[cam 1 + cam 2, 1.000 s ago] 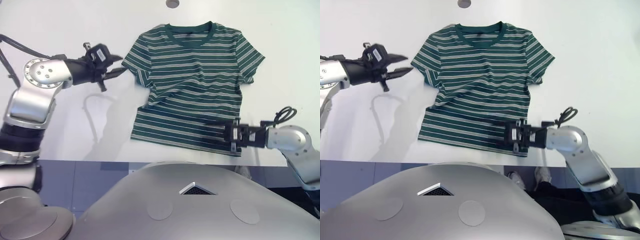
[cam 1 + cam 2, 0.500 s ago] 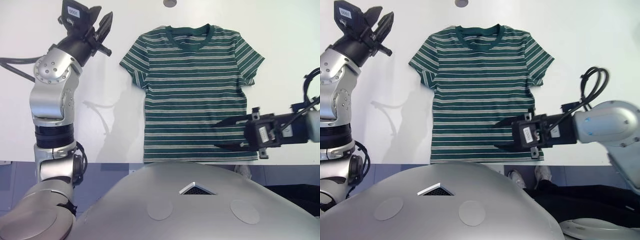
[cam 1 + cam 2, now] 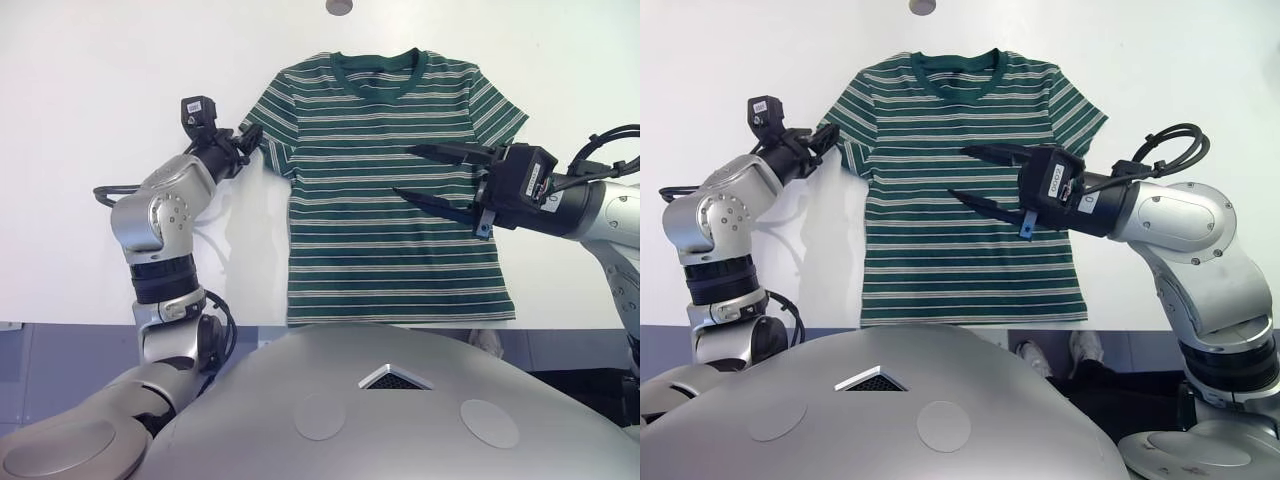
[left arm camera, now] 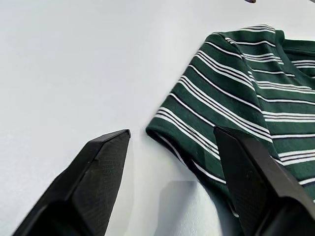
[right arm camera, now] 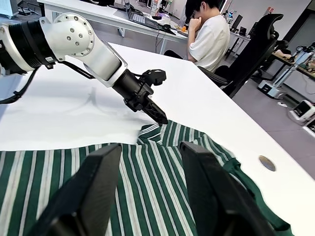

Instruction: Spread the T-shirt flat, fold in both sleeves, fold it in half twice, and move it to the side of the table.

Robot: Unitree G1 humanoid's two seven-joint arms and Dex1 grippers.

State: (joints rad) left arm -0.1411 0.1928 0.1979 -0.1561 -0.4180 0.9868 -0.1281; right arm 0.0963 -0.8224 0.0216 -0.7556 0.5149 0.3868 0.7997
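Observation:
The green T-shirt (image 3: 390, 230) with white stripes lies flat on the white table (image 3: 90, 250), collar at the far side and both sleeves spread out. My left gripper (image 3: 247, 139) is low at the outer hem of the shirt's left sleeve (image 4: 197, 123). It is open, and in the left wrist view its fingers (image 4: 98, 172) stand either side of the sleeve's corner. My right gripper (image 3: 404, 170) hovers open above the middle of the shirt with nothing between its fingers (image 5: 98, 177).
A small round grey disc (image 3: 339, 6) is set into the table just beyond the collar. The table's front edge (image 3: 60, 322) runs close below the shirt's bottom hem. Bare white tabletop lies left and right of the shirt.
My left arm has come down from a raised pose to the left sleeve's hem. My right gripper has moved from the bottom hem up over the shirt's middle.

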